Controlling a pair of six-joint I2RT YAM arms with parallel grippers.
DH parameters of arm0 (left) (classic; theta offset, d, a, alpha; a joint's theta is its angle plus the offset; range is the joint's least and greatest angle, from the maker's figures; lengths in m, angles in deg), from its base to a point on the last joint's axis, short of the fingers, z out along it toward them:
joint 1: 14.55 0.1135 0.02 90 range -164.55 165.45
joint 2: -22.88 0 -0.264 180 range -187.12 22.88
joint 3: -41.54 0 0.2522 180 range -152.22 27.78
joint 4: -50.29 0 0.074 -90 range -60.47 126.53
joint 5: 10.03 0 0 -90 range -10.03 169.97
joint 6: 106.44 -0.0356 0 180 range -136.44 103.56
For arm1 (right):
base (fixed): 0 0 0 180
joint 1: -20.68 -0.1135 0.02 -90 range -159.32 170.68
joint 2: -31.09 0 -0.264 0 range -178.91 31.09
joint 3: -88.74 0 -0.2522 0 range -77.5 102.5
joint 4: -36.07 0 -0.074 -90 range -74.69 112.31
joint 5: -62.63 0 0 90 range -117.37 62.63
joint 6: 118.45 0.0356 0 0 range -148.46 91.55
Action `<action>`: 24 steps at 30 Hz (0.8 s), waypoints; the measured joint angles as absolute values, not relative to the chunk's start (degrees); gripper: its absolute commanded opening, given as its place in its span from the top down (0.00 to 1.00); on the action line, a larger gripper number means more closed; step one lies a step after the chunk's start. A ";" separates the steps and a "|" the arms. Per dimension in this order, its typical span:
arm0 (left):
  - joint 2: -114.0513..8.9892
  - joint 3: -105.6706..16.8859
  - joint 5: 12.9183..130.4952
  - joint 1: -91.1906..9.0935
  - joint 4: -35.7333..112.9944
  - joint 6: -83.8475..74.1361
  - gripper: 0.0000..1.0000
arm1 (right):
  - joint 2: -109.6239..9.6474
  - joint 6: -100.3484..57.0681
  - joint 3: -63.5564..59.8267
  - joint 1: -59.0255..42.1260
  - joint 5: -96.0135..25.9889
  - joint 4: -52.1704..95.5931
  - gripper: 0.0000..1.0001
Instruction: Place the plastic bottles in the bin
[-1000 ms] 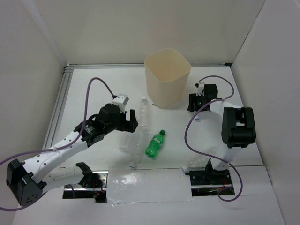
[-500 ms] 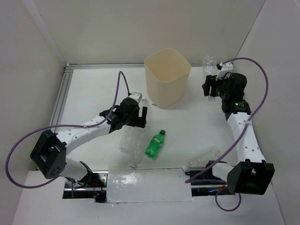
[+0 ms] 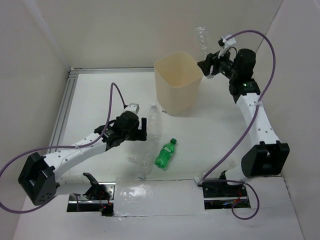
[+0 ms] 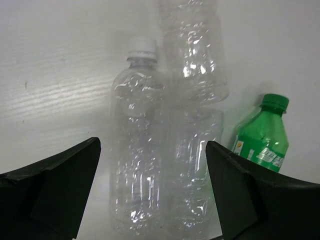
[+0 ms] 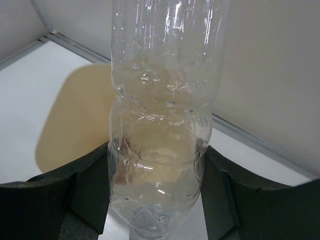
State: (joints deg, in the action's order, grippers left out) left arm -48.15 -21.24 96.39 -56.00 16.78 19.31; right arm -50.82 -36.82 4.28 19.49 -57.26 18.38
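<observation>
1. The right hand (image 3: 208, 65) is gripping the raised clear bottle (image 5: 162, 125) by its lower part, holding it upright in the air near the far right corner, just beside the bin's right rim.
2. The bin (image 3: 176, 97) is standing at the middle of the tabletop's (image 3: 100, 100) far edge.
3. The left hand (image 3: 141, 129), fingers spread wide, is hovering over the lying clear bottles (image 4: 135, 150) mid-tabletop.
4. The green bottle (image 3: 165, 153) is lying just beside them, on the side toward the right edge.

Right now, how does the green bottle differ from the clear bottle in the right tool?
The green bottle is bright green; the clear bottle is see-through. The green bottle lies on the table, untouched; the clear bottle is gripped by the right tool, in the air near the bin. Both are small plastic bottles.
</observation>
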 measured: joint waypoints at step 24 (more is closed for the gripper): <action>-53.90 -12.78 95.52 -56.92 14.96 28.84 0.13 | -70.23 -32.82 20.41 9.89 -60.76 17.60 0.00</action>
